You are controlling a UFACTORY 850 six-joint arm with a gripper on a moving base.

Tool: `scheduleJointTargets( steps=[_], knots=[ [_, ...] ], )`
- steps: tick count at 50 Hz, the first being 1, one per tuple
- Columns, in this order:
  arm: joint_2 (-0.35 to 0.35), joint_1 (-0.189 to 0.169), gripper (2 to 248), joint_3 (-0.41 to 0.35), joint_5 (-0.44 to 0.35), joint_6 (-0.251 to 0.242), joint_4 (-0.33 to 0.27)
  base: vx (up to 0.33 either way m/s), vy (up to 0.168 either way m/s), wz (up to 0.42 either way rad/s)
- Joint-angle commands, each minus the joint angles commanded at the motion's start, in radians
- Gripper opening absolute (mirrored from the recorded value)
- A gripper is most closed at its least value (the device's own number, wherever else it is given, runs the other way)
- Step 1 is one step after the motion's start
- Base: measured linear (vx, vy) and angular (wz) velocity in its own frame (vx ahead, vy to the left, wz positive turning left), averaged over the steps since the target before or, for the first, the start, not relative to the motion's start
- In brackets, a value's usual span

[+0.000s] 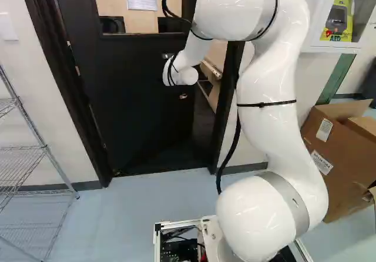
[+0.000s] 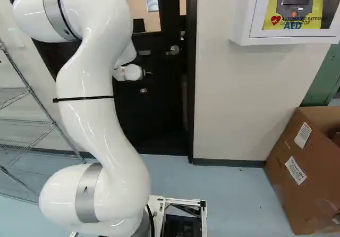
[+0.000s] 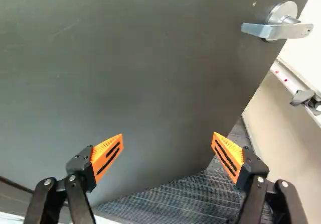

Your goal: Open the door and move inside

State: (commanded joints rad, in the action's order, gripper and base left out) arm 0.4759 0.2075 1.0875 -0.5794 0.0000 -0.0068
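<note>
Door (image 3: 130,73) ajar in its frame (image 2: 192,88), the pincer (image 3: 168,134) before it was spread, pinching nothing. Pushing near the free edge risked a finger slipping past; with the handle (image 3: 278,30) ungripped, the door could swing back. A crooked drive could jam the base (image 2: 203,221) against the frame.

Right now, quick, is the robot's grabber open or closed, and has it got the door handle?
Gripper: open wide, holding nothing; the silver door handle is ahead of it and off to one side, not gripped.
</note>
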Motion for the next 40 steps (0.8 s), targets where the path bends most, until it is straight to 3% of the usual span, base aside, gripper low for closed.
scheduleJointTargets(
  steps=[40],
  knots=[
    [-0.186,0.008,247,-0.228,-0.052,0.0,0.0,0.0,0.0,0.0]
  ],
)
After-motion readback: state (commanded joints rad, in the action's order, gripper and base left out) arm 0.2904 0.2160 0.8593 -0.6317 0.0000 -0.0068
